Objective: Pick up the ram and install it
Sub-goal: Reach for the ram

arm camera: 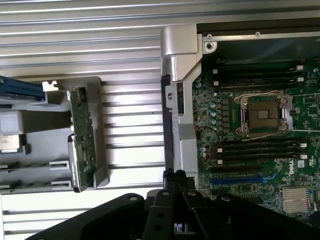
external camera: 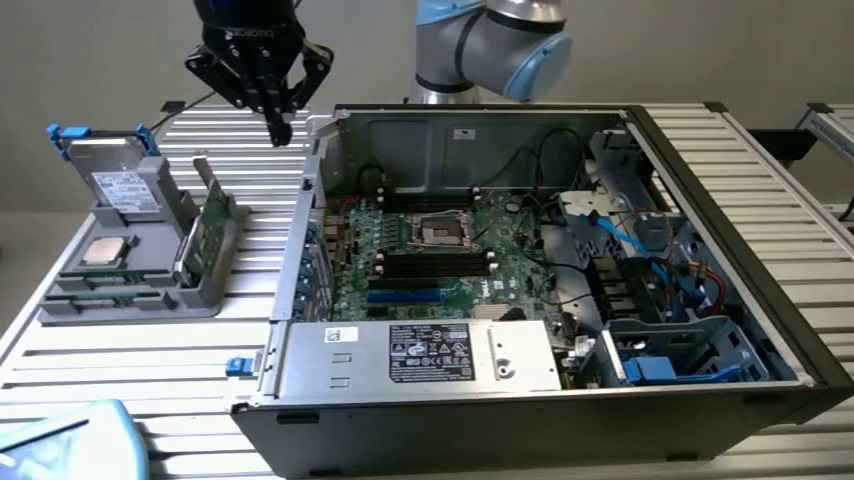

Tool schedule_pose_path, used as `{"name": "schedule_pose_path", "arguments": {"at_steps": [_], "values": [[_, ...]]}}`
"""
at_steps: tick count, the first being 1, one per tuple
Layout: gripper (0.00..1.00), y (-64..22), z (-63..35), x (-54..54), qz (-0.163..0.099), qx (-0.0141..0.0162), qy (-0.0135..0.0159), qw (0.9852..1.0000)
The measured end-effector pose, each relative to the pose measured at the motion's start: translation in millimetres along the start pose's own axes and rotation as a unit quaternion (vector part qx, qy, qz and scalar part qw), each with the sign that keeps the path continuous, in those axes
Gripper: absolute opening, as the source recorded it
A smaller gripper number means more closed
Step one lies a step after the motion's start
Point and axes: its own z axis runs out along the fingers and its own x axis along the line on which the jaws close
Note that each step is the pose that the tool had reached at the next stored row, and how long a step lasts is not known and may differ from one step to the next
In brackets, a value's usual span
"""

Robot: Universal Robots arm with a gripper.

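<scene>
The open computer case (external camera: pixel 400 150) takes up the exterior view's right, with the grey parts tray (external camera: pixel 80 305) at its 9 o'clock. The gripper (external camera: pixel 278 135) (arm camera: pixel 174 174) hangs above the slatted table (external camera: pixel 134 370), its fingers pressed together on nothing. The ram (external camera: pixel 203 225) (arm camera: pixel 82 135) sits apart at the gripper's 7 o'clock, standing on edge in the tray's front slots, its long axis running roughly 9 to 3 o'clock.

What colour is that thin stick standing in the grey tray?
The thin circuit-board stick is green; wrist view.
</scene>
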Motion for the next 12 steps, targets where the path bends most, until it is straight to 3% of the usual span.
{"name": "schedule_pose_path", "arguments": {"at_steps": [3, 8, 12], "values": [[0.11, -0.8, 1.0, 13.4, 0.0, 0.0003, 0.0056, 1.0], [0.11, -2.5, 2.5, 36.3, 0.001, 0.0006, 0.0175, 0.9998], [0.11, -3.9, 4.4, 54.3, 0.001, 0.0006, 0.0236, 0.9997]]}}
